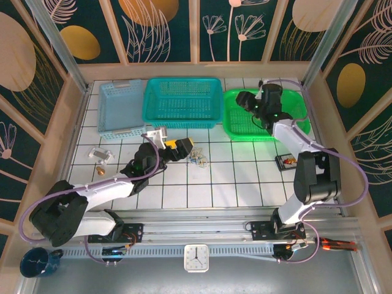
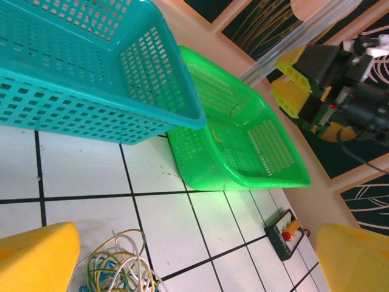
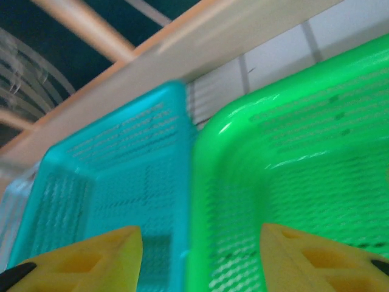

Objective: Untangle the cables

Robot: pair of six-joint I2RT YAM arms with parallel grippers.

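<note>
The teal basket (image 1: 182, 101) has a light blue basket (image 1: 121, 109) just beside its left wall and a green basket (image 1: 251, 136) close on its right. In the left wrist view the teal and green mesh floors show bare. The cables (image 1: 197, 160) lie knotted on the tiles in front of the teal basket, outside every container. The left gripper (image 1: 182, 147) hovers just beside them, fingers spread wide and holding nothing. The right gripper (image 1: 248, 103) hangs over the green basket, fingers apart around air. The top view reduces the knot to a small tangle, while the left wrist view separates yellow, white and blue strands.

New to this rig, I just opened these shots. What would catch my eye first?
Three baskets line the table's far side: a pale blue basket, a teal basket and a green basket at right. The small cable tangle lies mid-table, right by the open left tool; the right tool hangs open above the green basket.
</note>
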